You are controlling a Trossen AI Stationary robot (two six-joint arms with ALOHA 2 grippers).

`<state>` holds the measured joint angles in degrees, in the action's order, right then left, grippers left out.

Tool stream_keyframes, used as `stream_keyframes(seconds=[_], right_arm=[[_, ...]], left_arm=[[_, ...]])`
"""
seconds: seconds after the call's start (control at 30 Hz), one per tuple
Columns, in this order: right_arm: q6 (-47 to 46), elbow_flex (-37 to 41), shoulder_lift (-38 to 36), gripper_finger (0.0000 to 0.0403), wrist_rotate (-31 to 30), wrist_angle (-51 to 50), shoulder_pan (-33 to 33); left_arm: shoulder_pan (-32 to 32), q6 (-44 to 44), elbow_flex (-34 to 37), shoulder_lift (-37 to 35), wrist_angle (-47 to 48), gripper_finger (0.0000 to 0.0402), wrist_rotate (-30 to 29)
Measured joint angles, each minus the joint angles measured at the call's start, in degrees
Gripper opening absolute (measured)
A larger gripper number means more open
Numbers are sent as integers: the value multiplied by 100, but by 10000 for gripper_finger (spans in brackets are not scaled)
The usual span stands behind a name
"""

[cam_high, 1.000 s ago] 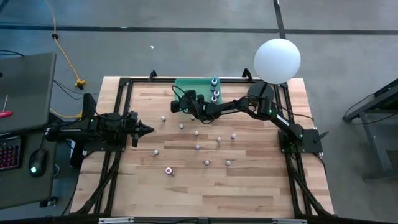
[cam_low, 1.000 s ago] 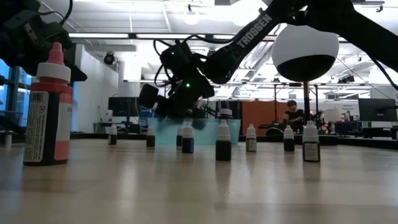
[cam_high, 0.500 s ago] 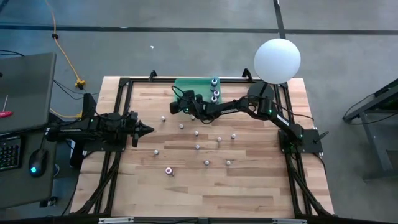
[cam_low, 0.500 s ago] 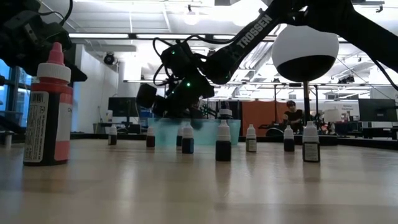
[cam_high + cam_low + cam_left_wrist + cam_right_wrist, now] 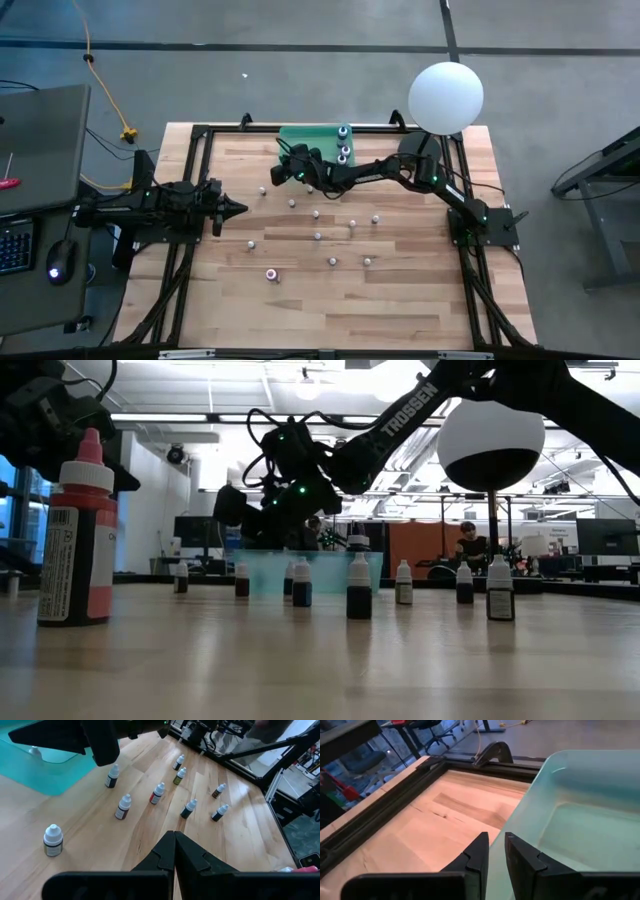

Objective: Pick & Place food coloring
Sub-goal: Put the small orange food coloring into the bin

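Food coloring bottles (image 5: 318, 236) stand upright and scattered over the middle of the wooden table (image 5: 400, 300), well apart from one another, with one pink-capped bottle (image 5: 270, 274) nearest the front edge. In the low view that bottle (image 5: 77, 530) shows as a large red-labelled one close to the camera, the small dark bottles in a loose row behind it. A few more bottles (image 5: 345, 150) stand inside the green tray (image 5: 300, 136) at the far edge of the table, toward the tray's right end. The right gripper (image 5: 280, 172) is stretched across the table and sits raised above the surface at the tray's near left corner; in its wrist view the fingers (image 5: 479, 851) stand narrowly apart with a thin gap between them, nothing visible in that gap, and the tray's rim (image 5: 540, 775) just ahead. The left gripper (image 5: 238, 209) waits at the left side of the table, pointing toward the bottles; its fingers (image 5: 167, 851) are pressed together with nothing between them. A white globe lamp (image 5: 446, 97) sits over the far right corner. A laptop (image 5: 40, 150) and a mouse (image 5: 58, 262) lie on a side surface to the left. A person (image 5: 467, 542) is seated in the room far behind the table.
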<state>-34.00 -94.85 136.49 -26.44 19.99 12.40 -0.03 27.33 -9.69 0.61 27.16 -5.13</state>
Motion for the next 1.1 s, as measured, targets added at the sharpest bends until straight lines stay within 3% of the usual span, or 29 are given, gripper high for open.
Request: stream_keyframes(seconds=[0.4,0.63,0.87,1.1], right_arm=[[1111,2,-479,55,-221,-16,0],[2460,2,-1324,55,358,-292,-137],[3681,2,-2694,55,1018,-2096,-571],[3474,0,-4044,55,1059,-4282,-1020]], left_arm=[[2,0,-2,1,0,0,0],[0,0,0,1,0,0,0],[0,0,-2,1,2,0,0],[1,0,-2,1,1,0,-1]])
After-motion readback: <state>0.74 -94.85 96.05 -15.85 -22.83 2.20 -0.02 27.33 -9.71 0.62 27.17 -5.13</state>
